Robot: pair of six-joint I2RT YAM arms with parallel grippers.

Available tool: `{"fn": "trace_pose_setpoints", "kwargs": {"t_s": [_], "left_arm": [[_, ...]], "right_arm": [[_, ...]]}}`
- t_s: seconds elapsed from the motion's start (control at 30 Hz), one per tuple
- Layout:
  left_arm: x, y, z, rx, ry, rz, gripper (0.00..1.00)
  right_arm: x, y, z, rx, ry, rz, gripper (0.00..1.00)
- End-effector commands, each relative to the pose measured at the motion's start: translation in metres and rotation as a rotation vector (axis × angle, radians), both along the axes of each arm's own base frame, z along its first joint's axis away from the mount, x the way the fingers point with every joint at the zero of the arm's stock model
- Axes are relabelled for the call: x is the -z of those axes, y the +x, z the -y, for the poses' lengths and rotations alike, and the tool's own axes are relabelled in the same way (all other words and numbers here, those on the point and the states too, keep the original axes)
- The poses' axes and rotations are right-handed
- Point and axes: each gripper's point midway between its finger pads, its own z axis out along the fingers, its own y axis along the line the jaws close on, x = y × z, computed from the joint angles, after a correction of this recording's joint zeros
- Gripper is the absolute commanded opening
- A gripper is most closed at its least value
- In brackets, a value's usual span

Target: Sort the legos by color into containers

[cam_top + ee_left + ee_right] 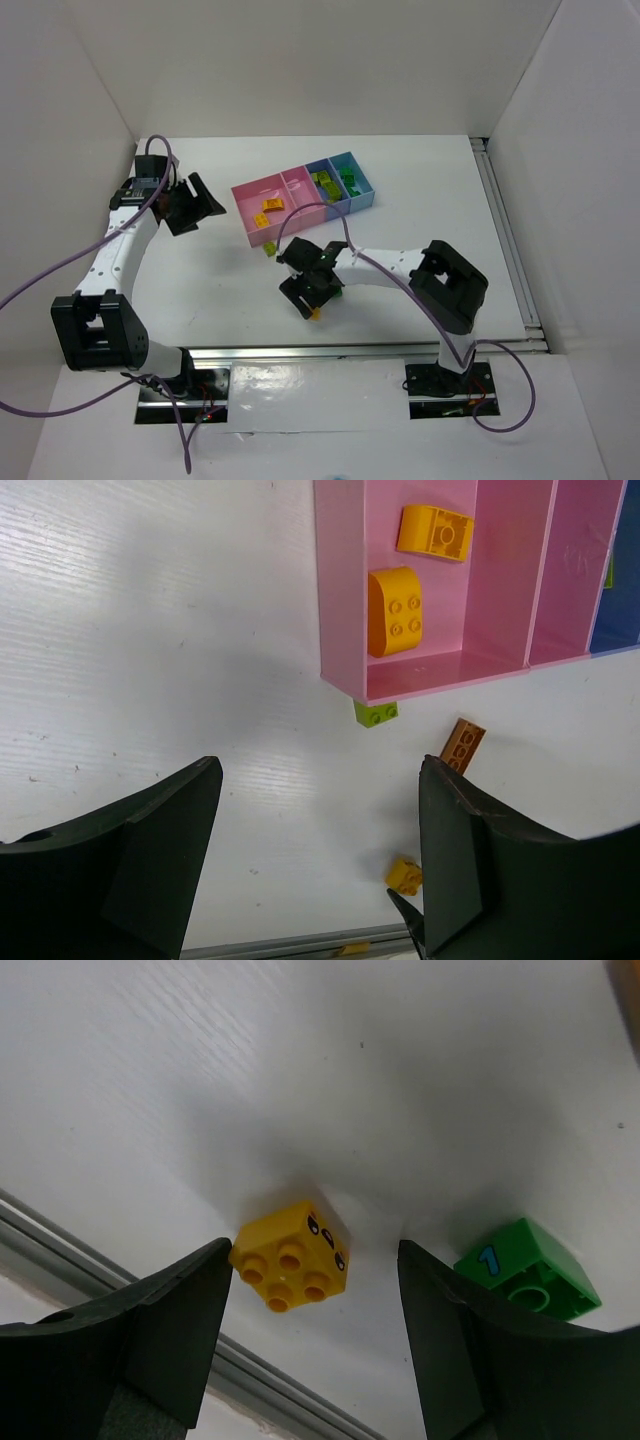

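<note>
Straddling a small yellow studded plastic brick [290,1270] with the right gripper [315,1255], fingers parted, gripping nothing, on the white table [220,290] nearside of the joined pink-and-blue plastic bins [241,210]. Crowding one finger: a dark green brick marked 1 [530,1280]. Reaching low, right arm extended leftward. Hanging the left gripper [320,780] wide open and empty beside the bins' pink end.

A blue "1", apparently, marks the green brick [535,1272].

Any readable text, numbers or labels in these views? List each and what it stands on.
"1": printed in blue on a side face of the green brick, right wrist view.
Small black marks on one face of the yellow brick: not legible as letters or numbers.
Nothing else readable in any view.
</note>
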Motion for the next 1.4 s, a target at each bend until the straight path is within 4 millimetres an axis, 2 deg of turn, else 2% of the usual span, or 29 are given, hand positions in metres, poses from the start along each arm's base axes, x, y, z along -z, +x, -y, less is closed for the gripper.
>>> {"fn": "trace_pose_setpoints", "kwargs": {"t_s": [0.0, 0.2, 0.23, 0.33, 0.53, 0.6, 0.63, 0.7, 0.73, 0.77, 0.8, 0.83, 0.87, 0.9, 0.93, 0.97, 1.0, 1.03, 1.07, 1.1, 1.13, 1.17, 1.23, 1.3, 1.33, 1.37], "left_arm": [[-0.005, 0.004, 0.0, 0.025, 0.0, 0.03, 0.82], [-0.006, 0.006, 0.0, 0.018, -0.005, 0.038, 0.82], [-0.006, 0.006, 0.0, 0.018, -0.005, 0.038, 0.82], [-0.006, 0.006, 0.0, 0.018, -0.005, 0.038, 0.82], [-0.007, 0.008, 0.0, 0.018, -0.004, 0.047, 0.82], [-0.007, 0.008, 0.0, 0.018, -0.004, 0.047, 0.82], [-0.007, 0.008, 0.0, 0.018, -0.004, 0.047, 0.82], [-0.006, 0.005, -0.002, 0.011, 0.004, 0.046, 0.82], [-0.006, 0.005, -0.002, 0.011, 0.004, 0.046, 0.82], [-0.006, 0.006, -0.003, -0.002, 0.005, 0.044, 0.82], [-0.009, 0.005, -0.003, -0.002, 0.006, 0.055, 0.82], [-0.012, 0.004, -0.003, -0.002, 0.007, 0.064, 0.82], [-0.012, 0.004, -0.003, -0.002, 0.007, 0.064, 0.82], [-0.015, 0.004, -0.004, -0.007, 0.015, 0.072, 0.82], [-0.012, 0.002, -0.004, -0.007, 0.014, 0.063, 0.82], [-0.012, 0.002, -0.004, -0.007, 0.014, 0.063, 0.82], [-0.014, -0.001, -0.004, -0.008, 0.014, 0.065, 0.82], [-0.014, -0.001, -0.004, -0.008, 0.014, 0.065, 0.82], [-0.014, -0.001, -0.004, -0.008, 0.014, 0.065, 0.82], [-0.014, -0.001, -0.004, -0.008, 0.014, 0.065, 0.82], [-0.013, -0.002, -0.004, -0.007, 0.014, 0.056, 0.82], [-0.013, -0.003, -0.004, -0.007, 0.014, 0.056, 0.82], [-0.014, -0.005, -0.005, -0.013, 0.02, 0.044, 0.82], [-0.02, -0.004, -0.007, -0.014, 0.037, 0.065, 0.82], [-0.02, -0.004, -0.007, -0.014, 0.037, 0.065, 0.82], [-0.02, -0.004, -0.009, -0.021, 0.045, 0.064, 0.82]], "right_arm": [[0.012, -0.014, 0.007, -0.014, -0.052, -0.046, 0.74], [0.013, -0.01, 0.005, -0.018, -0.087, -0.013, 0.56], [0.013, -0.012, 0.008, -0.018, -0.097, -0.02, 0.47], [0.007, -0.003, 0.008, -0.005, -0.113, 0.017, 0.41], [-0.039, 0.032, -0.013, 0.031, -0.057, 0.175, 0.4], [-0.051, 0.054, -0.017, 0.061, -0.053, 0.238, 0.4], [-0.071, 0.074, -0.022, 0.101, -0.011, 0.275, 0.4], [-0.078, 0.101, -0.028, 0.14, 0.015, 0.309, 0.4], [-0.099, 0.121, -0.04, 0.156, 0.068, 0.352, 0.4], [-0.107, 0.141, -0.037, 0.198, 0.079, 0.374, 0.4], [-0.103, 0.154, -0.04, 0.204, 0.073, 0.378, 0.4], [-0.126, 0.173, -0.052, 0.225, 0.128, 0.419, 0.4], [-0.132, 0.19, -0.053, 0.242, 0.14, 0.449, 0.4], [-0.123, 0.203, -0.056, 0.243, 0.121, 0.457, 0.4], [-0.147, 0.216, -0.071, 0.245, 0.175, 0.502, 0.4], [-0.152, 0.236, -0.067, 0.281, 0.186, 0.53, 0.4], [-0.153, 0.246, -0.07, 0.292, 0.195, 0.539, 0.4], [-0.135, 0.256, -0.074, 0.294, 0.184, 0.523, 0.41], [-0.151, 0.271, -0.081, 0.31, 0.228, 0.56, 0.41], [-0.151, 0.281, -0.082, 0.32, 0.246, 0.567, 0.43], [-0.138, 0.286, -0.09, 0.319, 0.254, 0.552, 0.49], [-0.149, 0.296, -0.094, 0.327, 0.297, 0.578, 0.68], [-0.16, 0.301, -0.098, 0.331, 0.329, 0.603, 0.8], [-0.177, 0.302, -0.097, 0.353, 0.37, 0.64, 0.82], [-0.202, 0.298, -0.089, 0.372, 0.394, 0.679, 0.81], [-0.186, 0.291, -0.08, 0.385, 0.361, 0.656, 0.79]]}}
